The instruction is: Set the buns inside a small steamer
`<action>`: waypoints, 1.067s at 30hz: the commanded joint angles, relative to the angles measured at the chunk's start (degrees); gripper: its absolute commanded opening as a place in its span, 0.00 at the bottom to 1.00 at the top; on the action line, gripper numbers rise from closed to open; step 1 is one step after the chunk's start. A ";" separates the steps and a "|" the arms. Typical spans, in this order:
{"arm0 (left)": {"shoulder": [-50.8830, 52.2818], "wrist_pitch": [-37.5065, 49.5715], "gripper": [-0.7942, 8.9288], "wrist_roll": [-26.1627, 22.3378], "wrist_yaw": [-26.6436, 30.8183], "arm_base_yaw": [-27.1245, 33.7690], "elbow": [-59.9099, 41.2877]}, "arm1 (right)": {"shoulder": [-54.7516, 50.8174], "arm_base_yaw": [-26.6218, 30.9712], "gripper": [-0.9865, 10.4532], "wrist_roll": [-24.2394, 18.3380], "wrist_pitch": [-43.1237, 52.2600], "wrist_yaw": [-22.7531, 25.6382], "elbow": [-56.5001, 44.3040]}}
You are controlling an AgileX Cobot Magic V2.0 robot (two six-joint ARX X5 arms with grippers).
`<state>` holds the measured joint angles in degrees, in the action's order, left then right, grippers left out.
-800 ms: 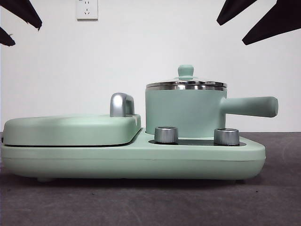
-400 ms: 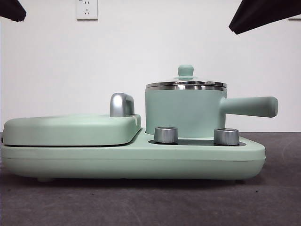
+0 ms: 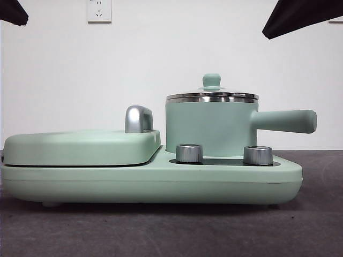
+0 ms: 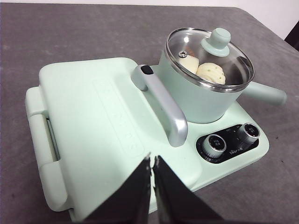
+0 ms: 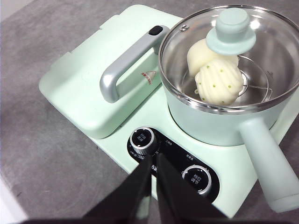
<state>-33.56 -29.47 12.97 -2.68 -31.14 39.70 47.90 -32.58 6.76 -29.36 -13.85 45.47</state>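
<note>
Looking done already: both buns (image 5: 214,74) sit side by side on the rack inside the small steamer (image 5: 219,121), glass lid (image 4: 210,58) on top. Left end effector (image 4: 153,161) and right end effector (image 5: 154,163) hover away from the steamer, pressed together, empty. Right one's nearer, steamer's handle pointing its way.

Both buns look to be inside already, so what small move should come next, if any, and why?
Probably none beyond parking the arms. Both buns, the plain one and the flecked one, sit inside the small steamer under its glass lid. The left gripper and right gripper are shut, holding nothing, away from the pot.
</note>
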 commanded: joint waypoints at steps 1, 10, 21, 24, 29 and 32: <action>-0.11 0.72 0.09 -0.02 0.24 -0.22 0.42 | 0.20 -0.39 0.10 -0.07 0.46 -0.07 0.33; 8.96 7.15 0.09 -4.90 0.37 12.63 -8.22 | 0.20 -0.39 0.10 -0.07 0.57 -0.07 0.33; 29.07 21.11 0.09 -7.28 0.39 27.65 -34.97 | 0.20 -0.39 0.10 -0.07 0.61 -0.07 0.33; 32.15 23.39 0.09 -8.41 0.39 28.09 -38.51 | 0.20 -0.39 0.10 -0.07 0.61 -0.07 0.33; 33.38 23.93 0.09 -9.27 0.33 28.24 -38.99 | 0.20 -0.39 0.10 -0.07 0.63 -0.07 0.33; 33.38 23.93 0.09 -9.09 0.31 28.17 -38.97 | 0.20 -0.39 0.10 -0.07 0.63 -0.04 0.33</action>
<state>-0.21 -6.09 4.47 -2.35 -2.90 1.85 47.83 -32.58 6.76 -29.30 -13.85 45.47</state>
